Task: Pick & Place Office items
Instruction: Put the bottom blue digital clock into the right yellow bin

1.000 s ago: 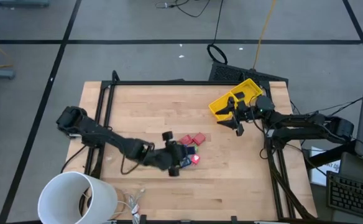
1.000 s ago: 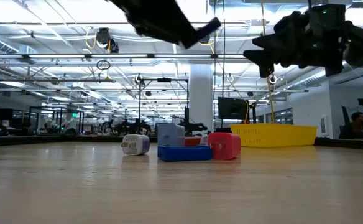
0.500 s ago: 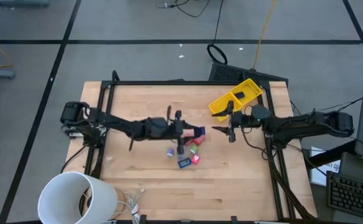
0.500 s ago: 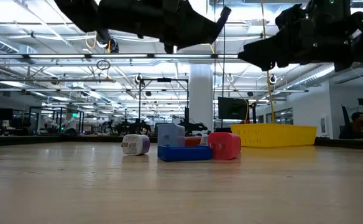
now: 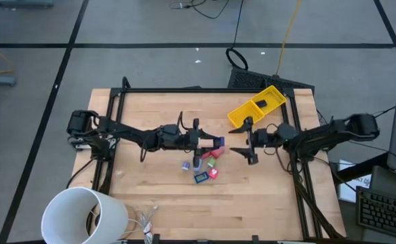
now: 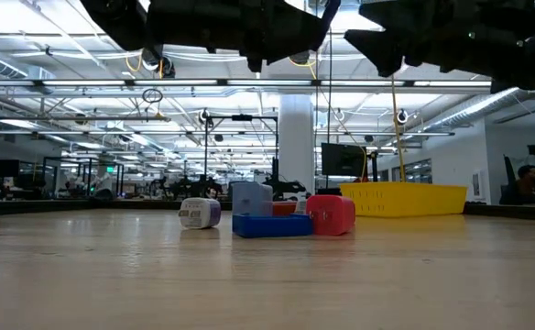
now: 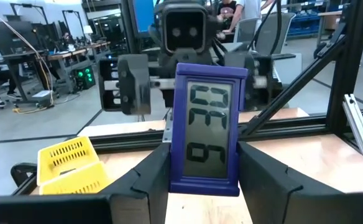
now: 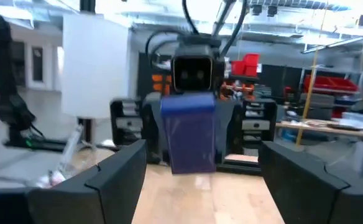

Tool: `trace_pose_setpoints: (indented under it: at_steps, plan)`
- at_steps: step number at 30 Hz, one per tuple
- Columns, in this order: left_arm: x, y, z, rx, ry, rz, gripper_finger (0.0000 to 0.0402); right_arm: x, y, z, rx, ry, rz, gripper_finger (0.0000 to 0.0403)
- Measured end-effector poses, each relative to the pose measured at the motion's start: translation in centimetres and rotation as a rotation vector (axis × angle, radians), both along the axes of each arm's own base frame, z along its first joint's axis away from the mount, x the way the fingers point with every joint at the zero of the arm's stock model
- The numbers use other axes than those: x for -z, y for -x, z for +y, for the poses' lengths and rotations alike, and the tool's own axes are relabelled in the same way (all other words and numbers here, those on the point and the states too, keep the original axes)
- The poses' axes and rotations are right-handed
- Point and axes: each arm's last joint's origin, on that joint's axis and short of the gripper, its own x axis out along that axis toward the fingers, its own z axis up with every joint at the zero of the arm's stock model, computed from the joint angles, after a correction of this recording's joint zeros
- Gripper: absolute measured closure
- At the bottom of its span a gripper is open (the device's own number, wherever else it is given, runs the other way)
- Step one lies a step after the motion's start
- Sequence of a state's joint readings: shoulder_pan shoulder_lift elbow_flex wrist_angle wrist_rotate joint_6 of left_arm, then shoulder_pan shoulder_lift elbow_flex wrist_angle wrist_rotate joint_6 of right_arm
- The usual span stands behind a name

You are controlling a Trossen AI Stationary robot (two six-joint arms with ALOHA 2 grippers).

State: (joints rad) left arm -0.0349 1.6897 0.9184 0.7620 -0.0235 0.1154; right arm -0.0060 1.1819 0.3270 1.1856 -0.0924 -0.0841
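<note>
My left gripper [image 5: 210, 143] is shut on a blue-framed rectangle with a grey display [image 7: 204, 127], held above the table's middle. My right gripper [image 5: 236, 141] is open and empty. It faces the left gripper from the table's right side, and in its wrist view the rectangle's blue back [image 8: 191, 138] shows ahead between its spread fingers. Below lie red blocks [image 5: 215, 153], a blue piece [image 5: 201, 178], a pink-red bit [image 5: 213, 173] and a small pale piece [image 5: 186, 165], all resting on the table. My left gripper pinches the rectangle between its two fingers [image 7: 145, 182] by the two long side edges, at the frame's lower part [image 7: 172, 177]. The fingers lie level and point toward the table's right. The rectangle stands upright in the hold, its display toward the wrist camera, lifted clear of the table.
A long yellow bin [image 5: 256, 107] lies at the far right of the table, behind the right gripper. A big white cylinder [image 5: 83, 217] stands at the near left corner. A black frame [image 5: 116, 102] runs along the table's far and side edges.
My left gripper has gone from the cluster of pieces toward the table's far and right side, carrying the blue-framed rectangle, and now holds still. My right gripper has gone from beside the yellow bin toward the near and left side, turning to face the left gripper.
</note>
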Motion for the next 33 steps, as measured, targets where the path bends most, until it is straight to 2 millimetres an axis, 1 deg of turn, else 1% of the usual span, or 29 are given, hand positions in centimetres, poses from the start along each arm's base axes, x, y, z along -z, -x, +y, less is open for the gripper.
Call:
trace_pose_setpoints:
  at_steps: [3, 6, 11, 13, 16, 21, 26, 30, 33]
  plan:
    - [0.0, 0.0, 0.0, 0.0, -0.002, 0.0, 0.0236, 0.1, -0.9, 0.6, 0.0, 0.038, 0.007, 0.0109]
    - [0.0, 0.0, 0.0, 0.004, -0.011, -0.002, 0.0243, 0.0, -1.6, 1.0, -0.009, 0.053, 0.004, 0.011]
    - [0.0, 0.0, 0.0, 0.025, -0.011, 0.001, 0.0247, -0.6, -3.0, 1.2, 0.012, 0.078, -0.017, 0.011]
    - [0.0, 0.0, 0.0, 0.025, -0.011, 0.001, 0.024, -0.8, -3.5, 1.2, 0.014, 0.09, -0.022, 0.0111]
    - [0.0, 0.0, 0.0, 0.025, -0.011, 0.001, 0.0232, -1.1, -4.1, 1.2, 0.015, 0.1, -0.027, 0.0114]
    - [0.0, 0.0, 0.0, 0.025, -0.011, 0.001, 0.0247, -1.1, -4.5, 1.2, 0.013, 0.098, -0.022, 0.0128]
    - [0.0, 0.0, 0.0, 0.024, -0.007, 0.001, 0.0245, -1.0, -4.5, 1.2, 0.011, 0.098, -0.013, 0.0166]
    - [0.0, 0.0, 0.0, 0.025, -0.003, 0.001, 0.0224, -1.0, -4.5, 1.3, 0.009, 0.099, -0.013, 0.0216]
    - [0.0, 0.0, -0.1, 0.024, -0.002, 0.001, 0.0225, -1.0, -4.5, 1.3, 0.009, 0.099, -0.014, 0.0254]
